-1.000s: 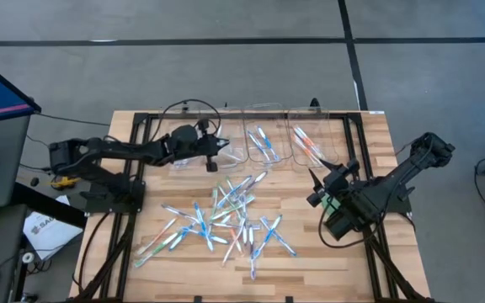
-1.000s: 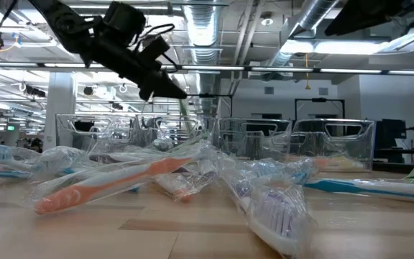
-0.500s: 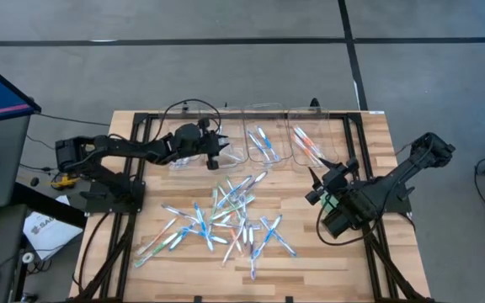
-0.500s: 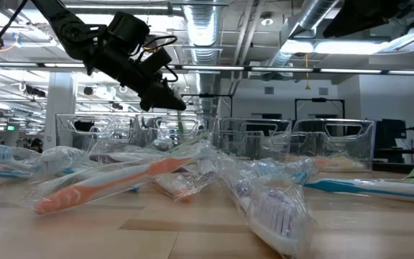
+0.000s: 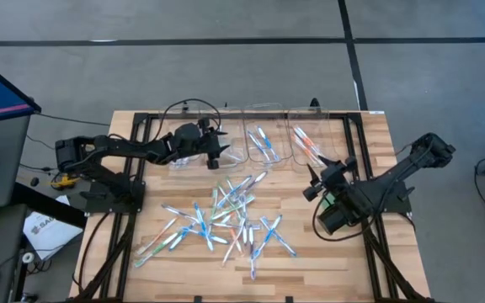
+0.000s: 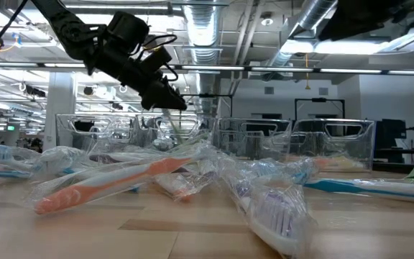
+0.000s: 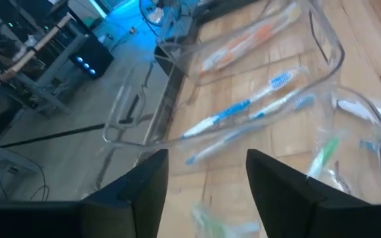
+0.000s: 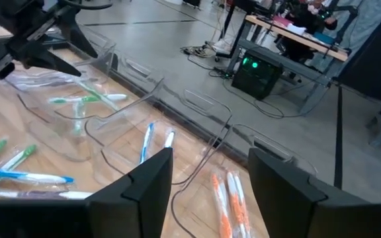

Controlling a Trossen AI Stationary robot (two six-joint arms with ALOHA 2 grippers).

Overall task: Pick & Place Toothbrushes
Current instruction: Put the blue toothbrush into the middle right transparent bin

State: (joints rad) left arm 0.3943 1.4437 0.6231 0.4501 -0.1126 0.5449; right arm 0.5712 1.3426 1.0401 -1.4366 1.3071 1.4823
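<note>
A pile of toothbrushes [image 5: 234, 215] in clear wrappers lies on the middle of the wooden table. Four clear bins stand along the far edge. The second bin [image 5: 194, 150] from the left holds green toothbrushes [image 8: 84, 99], the third bin [image 5: 263, 141] blue ones [image 7: 243, 109], the right bin [image 5: 310, 139] orange ones [image 8: 227, 198]. My left gripper [image 5: 217, 151] hangs open above the second bin from the left, holding nothing. A blurred green toothbrush [image 7: 210, 215] shows just beneath its fingers, clear of them. My right gripper [image 5: 311, 178] hovers open and empty to the right of the pile.
Black frame rails [image 5: 141, 126] run along the table's edges. A green object [image 5: 333, 206] sits under the right arm. Bare wood [image 5: 327, 261] lies at the near right. In the low view, wrapped toothbrushes [image 6: 121, 180] lie close in front of the bins.
My left gripper has opened above the second bin from the left, staying where it was. The green toothbrush that hung from its fingertips has come free and dropped toward the bin.
</note>
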